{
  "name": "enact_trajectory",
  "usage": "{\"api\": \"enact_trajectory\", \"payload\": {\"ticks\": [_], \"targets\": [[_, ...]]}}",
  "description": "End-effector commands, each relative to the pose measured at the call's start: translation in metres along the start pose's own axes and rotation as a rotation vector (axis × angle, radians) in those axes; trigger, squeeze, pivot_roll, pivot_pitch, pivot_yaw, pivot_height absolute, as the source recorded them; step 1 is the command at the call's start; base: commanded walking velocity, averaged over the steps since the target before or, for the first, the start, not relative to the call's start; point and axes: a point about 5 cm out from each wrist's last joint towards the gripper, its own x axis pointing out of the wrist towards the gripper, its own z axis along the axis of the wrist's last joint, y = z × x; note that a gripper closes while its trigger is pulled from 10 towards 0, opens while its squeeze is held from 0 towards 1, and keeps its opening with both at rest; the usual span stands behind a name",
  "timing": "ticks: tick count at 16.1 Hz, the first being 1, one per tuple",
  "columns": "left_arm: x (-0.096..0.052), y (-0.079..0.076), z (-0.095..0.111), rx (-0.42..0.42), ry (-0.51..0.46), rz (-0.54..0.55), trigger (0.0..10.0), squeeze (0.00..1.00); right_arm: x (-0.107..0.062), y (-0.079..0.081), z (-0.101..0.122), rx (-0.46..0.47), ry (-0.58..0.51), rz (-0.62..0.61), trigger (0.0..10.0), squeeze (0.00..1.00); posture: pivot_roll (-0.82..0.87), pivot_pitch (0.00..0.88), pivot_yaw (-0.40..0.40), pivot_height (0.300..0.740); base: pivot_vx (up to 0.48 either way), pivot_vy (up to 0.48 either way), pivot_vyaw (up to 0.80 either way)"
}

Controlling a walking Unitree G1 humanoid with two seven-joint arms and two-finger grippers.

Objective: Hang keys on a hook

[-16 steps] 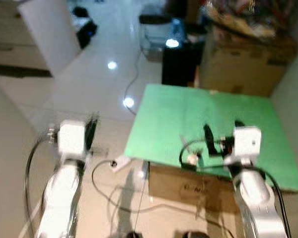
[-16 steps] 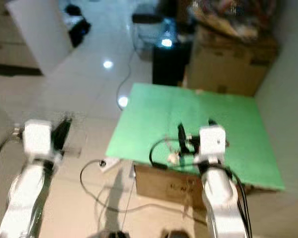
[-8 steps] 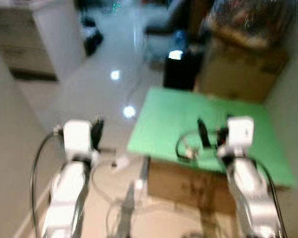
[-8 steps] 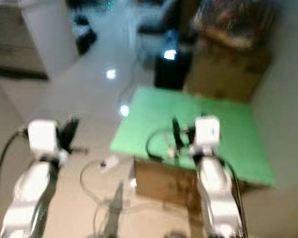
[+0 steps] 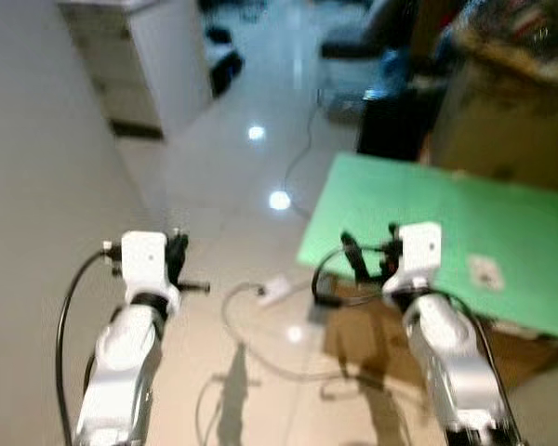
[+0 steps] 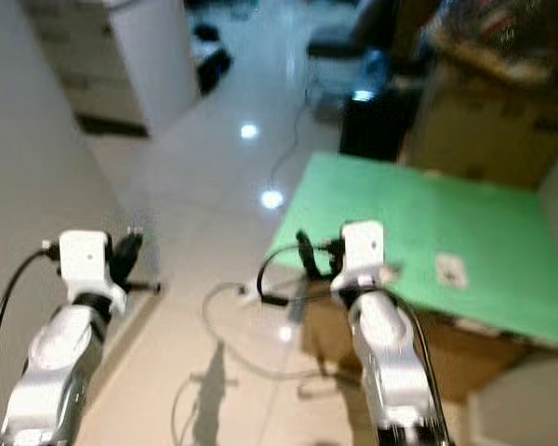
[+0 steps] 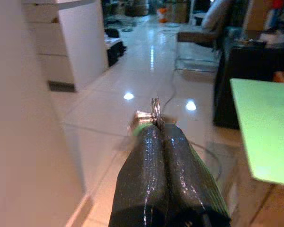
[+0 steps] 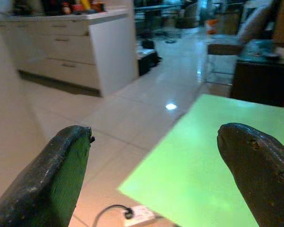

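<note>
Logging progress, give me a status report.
Left hand shut on silver key ring. Right hand open over green board. No hook seen.

Head views blurred throughout. Keys (image 7: 152, 116) mostly hidden between closed fingers of left tool (image 7: 161, 137); ring and smeared pale part alone visible, details unreadable. Small pale item (image 5: 484, 271) on green table (image 5: 418, 200) too blurred to identify. Table's far side cut by frame edge. Clutter atop cardboard box (image 5: 502, 121) indistinct.
</note>
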Motion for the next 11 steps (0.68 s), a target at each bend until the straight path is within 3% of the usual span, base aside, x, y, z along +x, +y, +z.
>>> {"api": "enact_trajectory", "payload": {"ticks": [1,6,9,11], "targets": [[0.001,-0.003,0.0,0.021,0.001,-0.009,10.0,0.0,0.001,-0.002,-0.002,0.018,0.004,-0.005,10.0,0.0,-0.08,0.0,0.037,0.74,0.0,0.48,0.0],[-0.001,0.003,-0.003,0.05,0.013,0.038,10.0,0.0,0.006,0.002,-0.006,0.029,0.015,0.046,10.0,0.0,-0.05,0.0,0.023,0.74,0.0,0.067,0.0],[-0.001,0.011,-0.005,0.021,0.022,0.088,10.0,0.0,0.008,0.001,-0.007,0.049,0.018,0.05,10.0,0.0,-0.05,0.0,0.014,0.74,0.0,0.0,0.0],[0.006,0.006,-0.005,0.052,0.033,0.101,10.0,0.0,0.014,0.003,-0.007,0.056,0.015,0.065,10.0,0.0,-0.03,0.0,0.015,0.74,0.0,0.0,0.0]]}}
